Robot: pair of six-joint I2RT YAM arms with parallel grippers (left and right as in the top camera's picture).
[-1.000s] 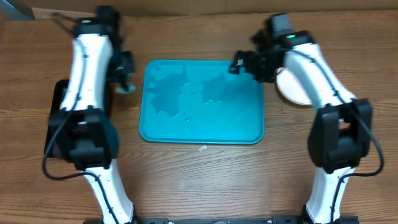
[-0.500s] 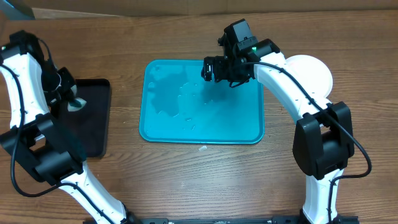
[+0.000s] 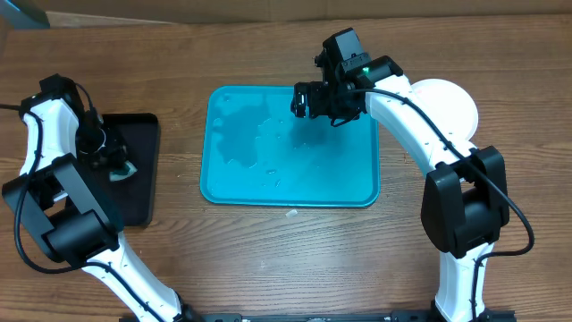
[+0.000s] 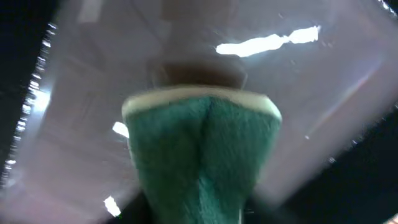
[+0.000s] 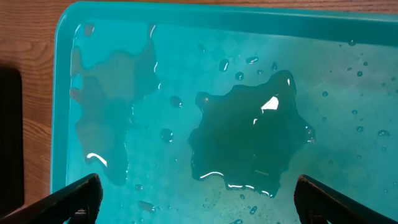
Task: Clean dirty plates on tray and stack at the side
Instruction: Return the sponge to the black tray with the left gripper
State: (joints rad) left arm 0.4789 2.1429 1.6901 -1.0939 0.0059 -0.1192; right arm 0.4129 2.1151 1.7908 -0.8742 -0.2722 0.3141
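Note:
The turquoise tray (image 3: 268, 183) lies at the table's middle with no plates on it, only water puddles (image 5: 245, 140) and drops. A white plate (image 3: 450, 100) lies on the table to the right of the tray, partly hidden by my right arm. The yellow-green and pale blue plates are out of view. My right gripper (image 3: 306, 100) hovers over the tray's far right part, wide open and empty; in the right wrist view (image 5: 199, 196) its fingers frame the puddle. My left gripper (image 3: 114, 163) is letting go of a green sponge (image 4: 202, 155) just over the black tray (image 3: 134, 201).
The black tray lies left of the turquoise tray, a strip of bare wood between them. A small white scrap (image 3: 291, 213) lies on the table just in front of the turquoise tray. Cardboard (image 3: 179, 7) lines the table's far edge.
A second ago my right gripper was by the white plate; it moved left over the tray and has since held still. My left gripper swung from the tray's left edge onto the black tray with the sponge.

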